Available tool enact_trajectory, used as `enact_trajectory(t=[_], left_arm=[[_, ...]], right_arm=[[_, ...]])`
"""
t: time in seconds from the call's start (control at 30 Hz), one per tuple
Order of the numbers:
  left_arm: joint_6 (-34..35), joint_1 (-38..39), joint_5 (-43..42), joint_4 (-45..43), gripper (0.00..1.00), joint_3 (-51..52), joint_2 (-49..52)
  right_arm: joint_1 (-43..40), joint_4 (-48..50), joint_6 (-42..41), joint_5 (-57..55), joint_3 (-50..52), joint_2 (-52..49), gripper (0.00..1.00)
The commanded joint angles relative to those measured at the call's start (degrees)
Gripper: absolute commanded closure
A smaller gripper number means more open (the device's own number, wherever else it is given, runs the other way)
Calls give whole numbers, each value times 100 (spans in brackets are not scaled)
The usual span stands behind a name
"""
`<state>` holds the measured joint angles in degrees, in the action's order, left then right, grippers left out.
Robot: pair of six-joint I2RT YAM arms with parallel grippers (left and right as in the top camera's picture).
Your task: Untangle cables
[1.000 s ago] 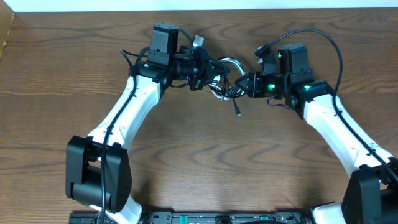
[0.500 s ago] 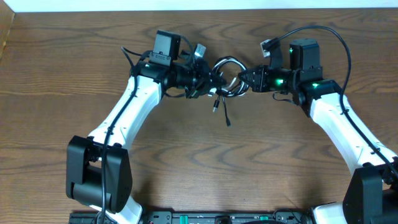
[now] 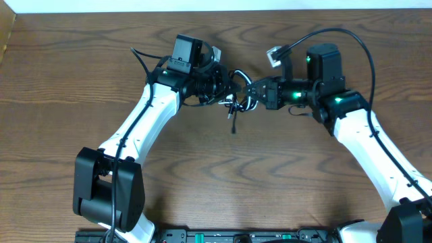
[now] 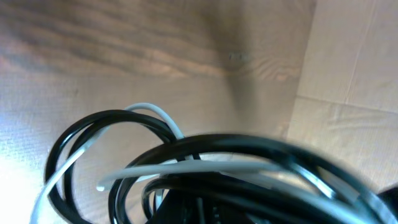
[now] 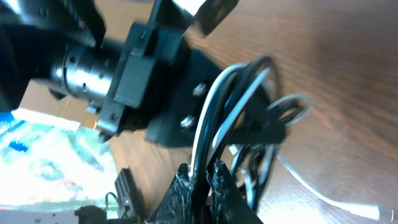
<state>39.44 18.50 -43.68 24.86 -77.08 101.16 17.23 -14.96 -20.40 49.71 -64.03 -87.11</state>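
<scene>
The cables (image 3: 239,93), one white and one black, hang in a tangled bundle of loops between my two grippers above the table. A black plug end (image 3: 231,125) dangles below the bundle. My left gripper (image 3: 225,86) is at the bundle's left side. In the left wrist view the black loops (image 4: 93,121) and the white cord (image 4: 186,165) fill the lower half of the frame and hide the jaws. My right gripper (image 3: 254,92) holds the right side. Its fingers (image 5: 206,179) are shut on the white cord (image 5: 208,118) and the black cord (image 5: 256,78).
The wooden table (image 3: 216,175) ends at the far edge along the top. A cardboard box (image 3: 7,34) stands at the far left corner. The thick black wire of the right arm (image 3: 351,37) arcs above it. A white cord end (image 5: 311,190) trails to the left.
My right gripper has moved left toward the left gripper, so the bundle is bunched tighter. The dangling plug end has swung left.
</scene>
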Motion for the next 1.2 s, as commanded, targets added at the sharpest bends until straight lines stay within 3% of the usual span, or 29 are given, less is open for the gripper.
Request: enact_trajectory(t=[0.0,0.23,0.47,0.67,0.9,0.93,1.07,1.17], left_arm=[[304,-31,308,-332,93,-22,140],[1034,-31,398,-1187,93,-22,140],[1818,59,704,-1300,93,-22,140],[2057,407,944,-1303,92,-22,140],[2063,466,817,-1176,92,-22,140],[2055,466,817,-1161,92,-22,140],[2017,466,765,-1150,92,-22,140],[1926,466,614,-1150,92,-22,140]], right_arm=[[249,-142,-33,380,-79,170,99],[522,-501,-35,229,-79,170,99],[678,-144,-557,-11,-79,170,99],[682,428,-1471,-542,-79,170,99],[669,428,-1578,-831,-79,170,99],[660,431,-1578,-828,-79,170,96],[562,402,-1574,-822,-79,170,50],[457,334,-1558,-822,-79,170,42]])
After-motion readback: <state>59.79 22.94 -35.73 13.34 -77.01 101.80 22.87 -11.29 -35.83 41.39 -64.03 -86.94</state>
